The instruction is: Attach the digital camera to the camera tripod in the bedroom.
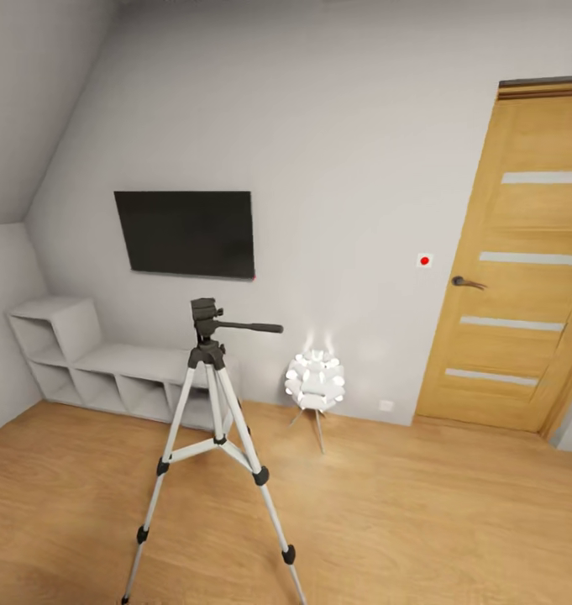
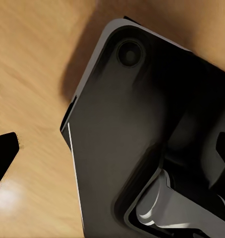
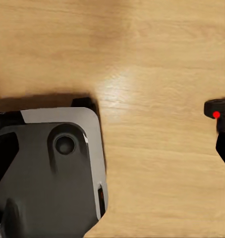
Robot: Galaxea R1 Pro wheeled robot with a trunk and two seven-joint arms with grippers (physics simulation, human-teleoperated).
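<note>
**A:** Start close in. What are your arms doing?

**B:** Both wrist cameras look down on the wood floor (image 3: pixel 157 59) and my own base (image 3: pixel 58 173). At the edge of the right wrist view there's a black piece with a red dot, which I take to be the digital camera (image 3: pixel 223 124). I cannot tell whether the right pincer is pinching it. A dark wedge (image 2: pixel 3 161) pokes into the left wrist view. I cannot tell if the left pincer is spread or pressed together.

**A:** And the target?

**B:** The camera tripod (image 1: pixel 208 403) stands on the floor near me at about 11 o'clock. Its long axis is upright and its legs are splayed. The black head (image 1: pixel 206 313) is on top and the pan handle (image 1: pixel 250 327) points level toward 3 o'clock.

**A:** What's behind it?

**B:** A lit floor lamp (image 1: pixel 317 382) at 12 o'clock, just past the tripod. Then a white shelf unit (image 1: pixel 84 357) and a wall screen (image 1: pixel 185 234) at 11, and a wooden door (image 1: pixel 512 260) at 2.

**A:** What worries you?

**B:** I'd say the tripod looks light. If my base or an arm clips a leg as I roll in, it could tip over. That handle sticks out on my approach side, so a snag could swing the head off line. If my grip is loose, the digital camera could drop short of the head
</note>
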